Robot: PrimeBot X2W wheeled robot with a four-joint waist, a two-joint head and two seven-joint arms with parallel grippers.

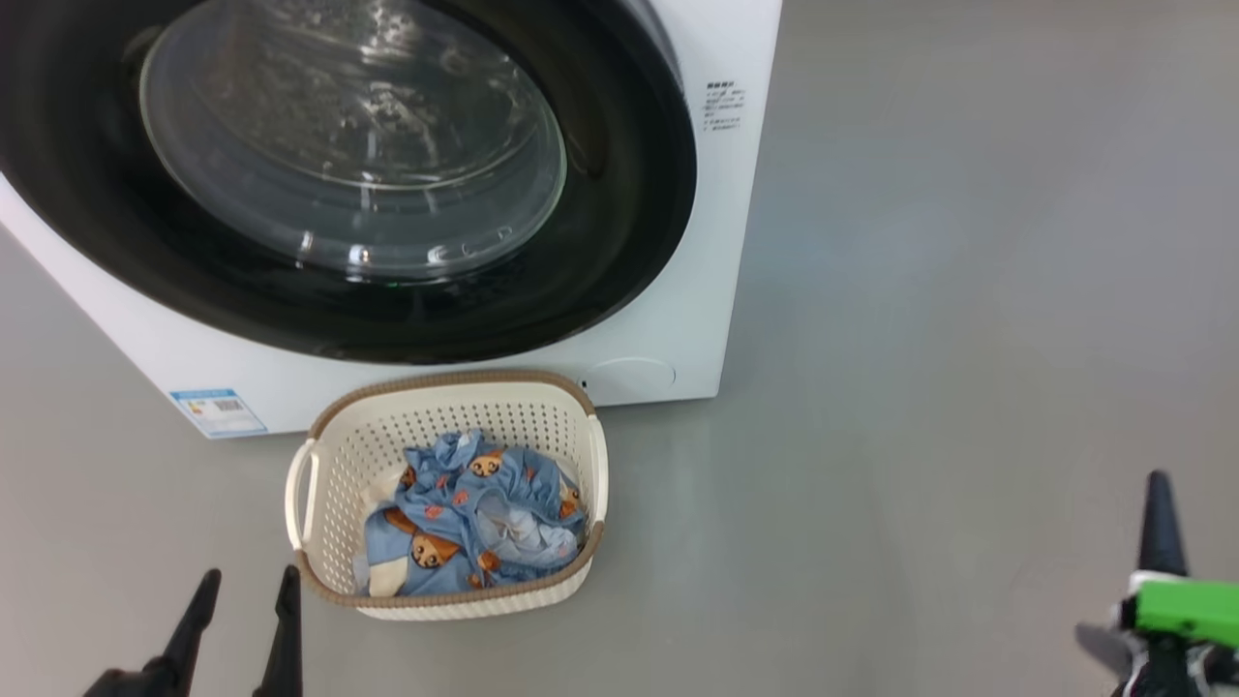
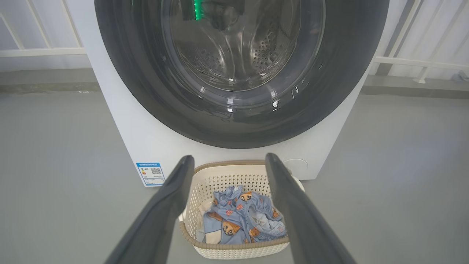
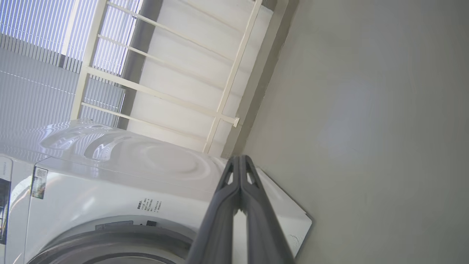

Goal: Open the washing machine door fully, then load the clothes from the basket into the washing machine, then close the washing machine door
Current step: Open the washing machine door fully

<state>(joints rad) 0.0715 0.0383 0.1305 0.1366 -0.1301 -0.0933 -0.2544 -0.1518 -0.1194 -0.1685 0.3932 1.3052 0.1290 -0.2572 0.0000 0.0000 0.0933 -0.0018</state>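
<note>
I'm holding my left gripper [image 1: 250, 576] with its two dark fingers spread wide, gripping nothing. My right gripper [image 1: 1158, 481] is sitting pinched shut and empty, low on the right over the bare grey floor [image 1: 920, 290]. Risks as I'm judging them: reaching forward, the left fingers could be clipping the small cream perforated plastic basket with the brown rim band [image 1: 447, 379]. It's looking light, so it could be sliding or tipping. The large round glass door with the glossy black rim [image 1: 629, 242] is sitting shut and needs opening first. I'm not seeing a handle or hinge, so I could be pulling the wrong edge and slipping off that slick rim. The swinging door might also be catching the basket, which is standing just in front of the machine under the door's lower edge. Positions: the basket is lying just ahead and slightly right of my left gripper and well apart from my right one. The light-blue bear-print clothes [image 1: 474, 523] are heaping inside it. The big white front-loading washing machine [image 1: 678, 339] is standing behind, its door beyond both grippers, neither touching it.
</note>
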